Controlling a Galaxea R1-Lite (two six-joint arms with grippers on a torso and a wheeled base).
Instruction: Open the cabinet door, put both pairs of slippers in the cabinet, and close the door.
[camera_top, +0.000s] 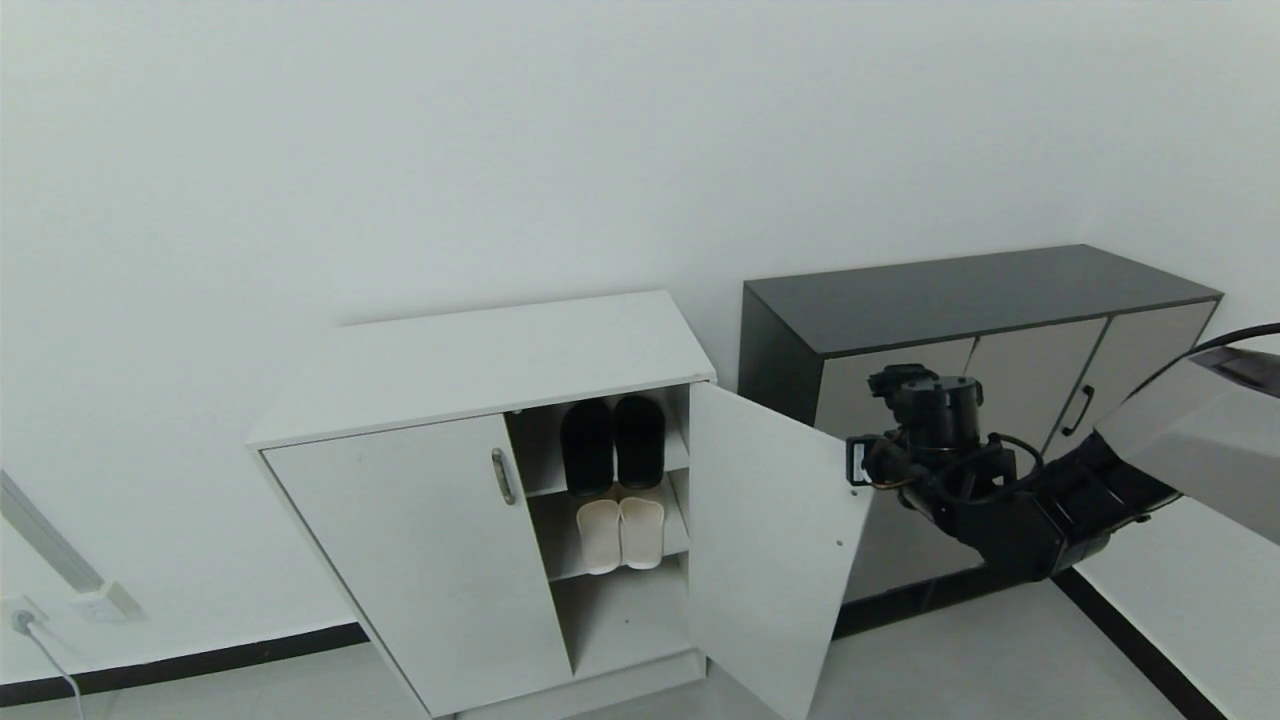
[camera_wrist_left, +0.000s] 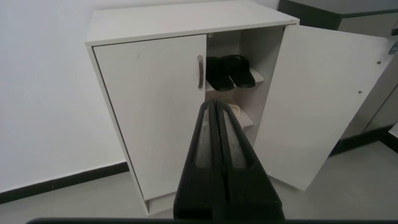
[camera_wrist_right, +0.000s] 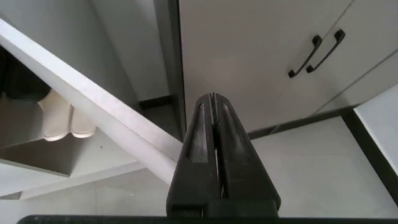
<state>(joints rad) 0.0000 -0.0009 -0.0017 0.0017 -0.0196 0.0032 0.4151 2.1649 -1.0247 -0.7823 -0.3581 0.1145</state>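
The white cabinet (camera_top: 480, 360) stands against the wall with its right door (camera_top: 770, 530) swung open and its left door (camera_top: 420, 560) closed. Black slippers (camera_top: 612, 443) rest on the upper shelf, white slippers (camera_top: 620, 533) on the shelf below. My right gripper (camera_top: 860, 465) is at the open door's free edge, on its outer side; in the right wrist view the right gripper (camera_wrist_right: 213, 98) is shut and empty beside the door edge (camera_wrist_right: 106, 106), with the white slippers (camera_wrist_right: 59, 118) beyond. In the left wrist view my left gripper (camera_wrist_left: 216, 106) is shut and empty, well back from the cabinet front, facing the black slippers (camera_wrist_left: 231, 70).
A dark-topped cabinet (camera_top: 960, 290) with grey doors stands just right of the open door, close behind my right arm. A wall socket with a cable (camera_top: 25, 620) is low on the left. Grey floor lies open in front of the white cabinet.
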